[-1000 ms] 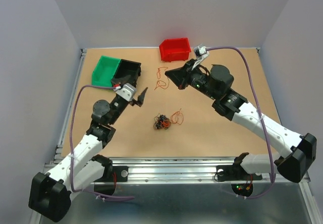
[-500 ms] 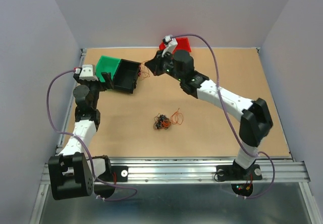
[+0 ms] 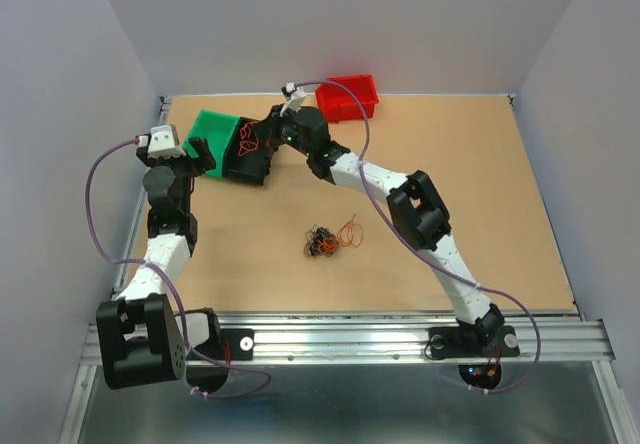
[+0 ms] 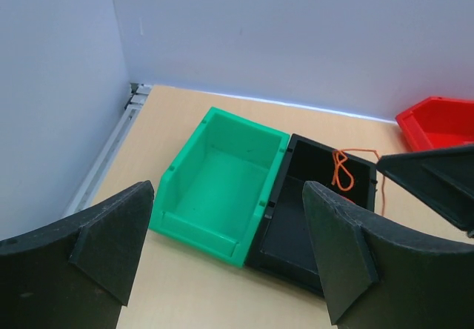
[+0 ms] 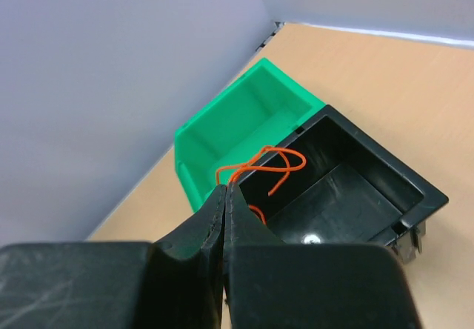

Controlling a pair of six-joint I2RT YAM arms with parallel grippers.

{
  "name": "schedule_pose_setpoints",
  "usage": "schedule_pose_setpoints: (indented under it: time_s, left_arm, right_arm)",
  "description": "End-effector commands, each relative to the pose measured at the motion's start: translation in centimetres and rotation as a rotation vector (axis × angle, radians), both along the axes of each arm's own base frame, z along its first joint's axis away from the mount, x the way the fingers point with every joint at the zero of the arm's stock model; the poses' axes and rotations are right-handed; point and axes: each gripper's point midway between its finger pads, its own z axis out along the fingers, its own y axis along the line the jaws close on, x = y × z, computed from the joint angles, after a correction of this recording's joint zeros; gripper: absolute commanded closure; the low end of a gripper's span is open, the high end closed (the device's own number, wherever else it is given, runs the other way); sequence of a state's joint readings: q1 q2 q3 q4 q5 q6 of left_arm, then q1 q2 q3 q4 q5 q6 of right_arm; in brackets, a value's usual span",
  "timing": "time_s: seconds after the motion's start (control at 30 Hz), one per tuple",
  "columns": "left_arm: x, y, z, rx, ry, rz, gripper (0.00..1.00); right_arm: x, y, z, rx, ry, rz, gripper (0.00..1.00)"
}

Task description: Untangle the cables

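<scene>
Left gripper (image 4: pixel 228 218): the fingers are spread wide. It hovers above the near-left side of the green bin (image 4: pixel 222 181) and looks down across it.

Green bin: it stands at the far left of the table (image 3: pixel 450 184), open side up, and touches the black bin (image 3: pixel 238 164) on its right.

Black bin: it is also open side up. One orange cable (image 5: pixel 259 162) hangs in loops over its inside. The lower loop dips below the rim; whether it reaches the floor cannot be told.

Right gripper (image 5: pixel 224 195): the fingers are pressed together and pinch the orange cable at its upper end. The arm reaches across from the right, and the fingertips hang over the black bin.

Knot of cables (image 3: pixel 322 242): a dark tangle with orange strands lies on the table near the middle, well apart from all three bins.

Red bin (image 3: pixel 347 96): it stands at the far edge, right of the black bin. What it contains cannot be told.
</scene>
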State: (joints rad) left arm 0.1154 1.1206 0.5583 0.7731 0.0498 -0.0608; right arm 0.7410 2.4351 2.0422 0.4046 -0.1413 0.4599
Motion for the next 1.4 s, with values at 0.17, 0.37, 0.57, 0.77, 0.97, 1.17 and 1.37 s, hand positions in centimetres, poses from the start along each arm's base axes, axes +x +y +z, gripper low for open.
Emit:
schedule_pose_setpoints:
  time_s: [0.17,0.37,0.57,0.77,0.97,1.17,1.37]
  left_arm:
    - [1.8,0.9,2.3,0.02,-0.048,0.031,0.07]
    - [2.0,0.1,1.8,0.033,-0.033,-0.015,0.07]
    - [1.8,-1.0,1.9,0.06,-0.036,-0.085,0.06]
    - [1.1,-7.1,1.7,0.162,-0.043,-0.312,0.06]
    - [-0.4,-10.9,1.7,0.251,-0.066,-0.39,0.06]
    - [-1.8,-12.6,2.1,0.301,-0.104,-0.448,0.06]
    - [-1.9,-13.1,1.9,0.315,-0.106,-0.469,0.06]
  right_arm:
    - [3.4,1.6,1.8,0.149,-0.134,-0.088,0.8]
    - [2.9,1.0,2.2,0.13,-0.152,-0.086,0.52]
    - [-0.3,-2.0,7.0,0.084,-0.2,-0.087,0.45]
    - [-5.4,-9.3,9.7,0.015,-0.168,-0.183,0.44]
    - [-10.8,-16.7,4.3,-0.214,0.045,-0.272,0.44]
    - [-16.7,-22.9,-2.1,-0.302,0.203,-0.318,0.29]
    - [-19.0,-25.0,-7.2,-0.387,0.305,-0.326,0.24]
